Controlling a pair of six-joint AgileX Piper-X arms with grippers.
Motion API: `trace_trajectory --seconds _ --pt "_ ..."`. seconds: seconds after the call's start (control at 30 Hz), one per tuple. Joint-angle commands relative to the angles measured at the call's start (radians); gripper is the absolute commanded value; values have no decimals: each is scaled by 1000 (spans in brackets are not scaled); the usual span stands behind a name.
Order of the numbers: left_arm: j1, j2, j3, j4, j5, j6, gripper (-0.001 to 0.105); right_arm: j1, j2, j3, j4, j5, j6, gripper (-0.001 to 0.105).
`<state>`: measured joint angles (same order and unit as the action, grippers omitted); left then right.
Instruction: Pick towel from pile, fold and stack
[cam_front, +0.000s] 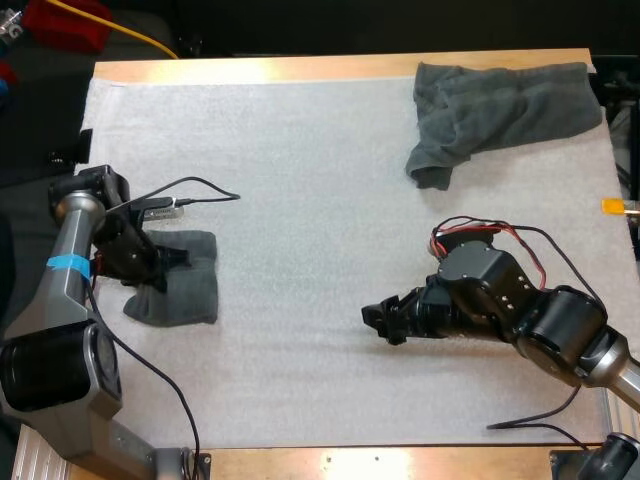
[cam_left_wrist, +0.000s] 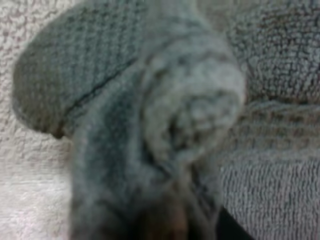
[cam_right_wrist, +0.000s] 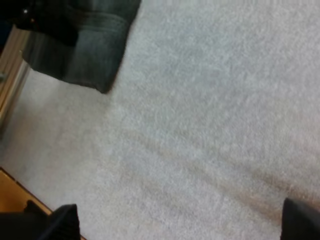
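At the left edge of the white mat (cam_front: 320, 200), my left jaws are down on the small folded towel (cam_front: 180, 285). Seen from the left wrist, a ridge of its cloth is bunched up close between them, so I take them to be clamped on that fold. The towel lies flat, near the left side of the surface (cam_front: 330, 68), and I judge this to be the placing step.

Right of centre, my right jaws hang over bare mat, spread wide with nothing between them, pointing left toward the folded towel.

The crumpled towel (cam_front: 500, 110) lies at the far right corner of the mat, well apart from both arms. Its long axis runs left to right along the far edge, and a lobe droops toward me at its left end. It sits beyond my right jaws and behind the way they point. My right arm is plainly the nearer one, so I judge it must swing round and reach forward, probably for that drooping lobe.
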<state>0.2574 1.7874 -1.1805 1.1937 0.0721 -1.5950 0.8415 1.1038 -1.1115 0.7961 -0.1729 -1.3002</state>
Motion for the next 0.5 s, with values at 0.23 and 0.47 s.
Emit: trace_trajectory --seconds 0.23,0.47 --pt "-1 -3 -6 -28 -93 -6 53 1 -7 -2 -6 -13 -12 77" --pt "-1 -9 -6 -19 -173 -22 69 1 -7 -2 -6 -13 -12 77"
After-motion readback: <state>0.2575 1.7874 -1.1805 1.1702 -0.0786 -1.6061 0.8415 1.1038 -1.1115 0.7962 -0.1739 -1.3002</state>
